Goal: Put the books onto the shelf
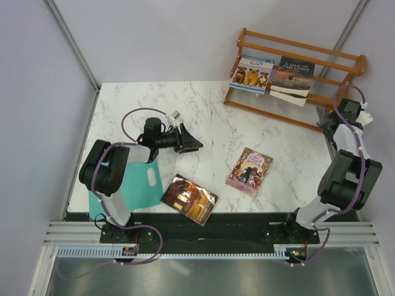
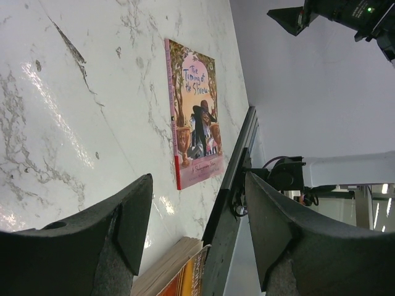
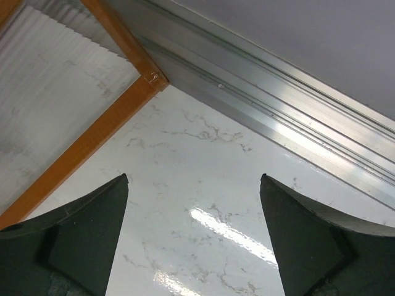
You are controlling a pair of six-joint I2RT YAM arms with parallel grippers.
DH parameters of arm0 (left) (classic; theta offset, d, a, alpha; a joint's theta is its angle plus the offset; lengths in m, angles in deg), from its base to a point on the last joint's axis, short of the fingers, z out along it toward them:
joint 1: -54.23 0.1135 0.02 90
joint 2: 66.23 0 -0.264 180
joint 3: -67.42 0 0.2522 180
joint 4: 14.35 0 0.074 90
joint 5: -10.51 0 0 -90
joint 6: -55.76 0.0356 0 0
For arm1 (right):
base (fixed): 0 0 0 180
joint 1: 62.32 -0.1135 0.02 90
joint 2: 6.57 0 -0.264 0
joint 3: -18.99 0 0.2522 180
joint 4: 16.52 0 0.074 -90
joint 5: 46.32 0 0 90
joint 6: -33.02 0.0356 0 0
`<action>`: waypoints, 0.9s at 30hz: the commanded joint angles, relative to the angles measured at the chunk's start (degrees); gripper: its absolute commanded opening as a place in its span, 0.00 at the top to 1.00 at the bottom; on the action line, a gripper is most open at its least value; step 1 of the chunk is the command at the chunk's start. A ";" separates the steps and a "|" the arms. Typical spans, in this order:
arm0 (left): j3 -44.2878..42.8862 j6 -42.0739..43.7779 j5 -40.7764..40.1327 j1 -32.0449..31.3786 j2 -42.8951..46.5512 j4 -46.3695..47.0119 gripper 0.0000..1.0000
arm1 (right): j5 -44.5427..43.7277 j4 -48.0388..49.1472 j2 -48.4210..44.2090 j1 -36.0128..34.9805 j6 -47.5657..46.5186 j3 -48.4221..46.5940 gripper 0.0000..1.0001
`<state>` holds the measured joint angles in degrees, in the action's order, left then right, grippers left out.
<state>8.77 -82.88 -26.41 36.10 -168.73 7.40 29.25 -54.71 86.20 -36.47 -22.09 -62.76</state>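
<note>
We log: left fingers (image 2: pixel 92 234) spread, empty | right fingers (image 3: pixel 308 228) spread beside orange-brown wooden slatted shelf (image 1: pixel 302 44) | light-blue dog paperback (image 1: pixel 251 73), dark paperback (image 1: pixel 292 75) on shelf | pink-purple paperback (image 1: pixel 249 171), red-brown paperback (image 1: pixel 189 198) flat on white marble worktop (image 1: pixel 154 98).

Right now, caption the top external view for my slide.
Dog book and A Tale of Two Cities on the shelf; pink book and red-brown book flat on the table.
</note>
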 commanded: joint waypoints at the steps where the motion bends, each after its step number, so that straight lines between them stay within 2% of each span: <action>1: 0.32 -1.19 1.76 -0.06 -0.60 3.25 0.32 | -6.56 2.80 2.05 0.43 0.70 -2.76 0.06; 7: 0.32 -1.72 2.12 -0.15 -1.04 4.04 0.32 | -6.31 5.26 6.62 0.52 1.40 -4.78 0.08; 11: 0.50 -1.63 2.11 -0.15 -1.30 3.96 0.32 | 2.63 7.89 5.85 0.52 0.96 -3.21 0.10; 13: 0.41 -1.72 2.03 -0.06 -1.39 4.04 0.32 | 7.56 10.44 4.09 0.52 0.70 -0.49 0.11; 15: 0.15 -1.63 2.03 -0.06 -1.39 3.96 0.32 | 16.60 12.90 1.73 0.43 0.61 3.27 0.13; 19: -0.03 -0.84 1.41 -0.15 -0.95 1.86 0.32 | 25.23 13.97 -2.50 -1.32 1.75 9.44 0.14; 22: -0.64 2.22 0.10 -0.24 -0.25 -2.44 0.32 | 28.93 11.25 -5.66 -4.04 1.14 13.14 0.16; 27: -7.83 13.64 -8.42 -4.27 -2.25 -26.24 0.32 | 32.36 3.09 -13.73 -8.70 -1.23 19.98 0.17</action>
<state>7.35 -79.91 -28.84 35.14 -169.74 -1.76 55.63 -45.77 79.86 -42.20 -21.52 -47.18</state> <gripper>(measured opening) 0.679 0.836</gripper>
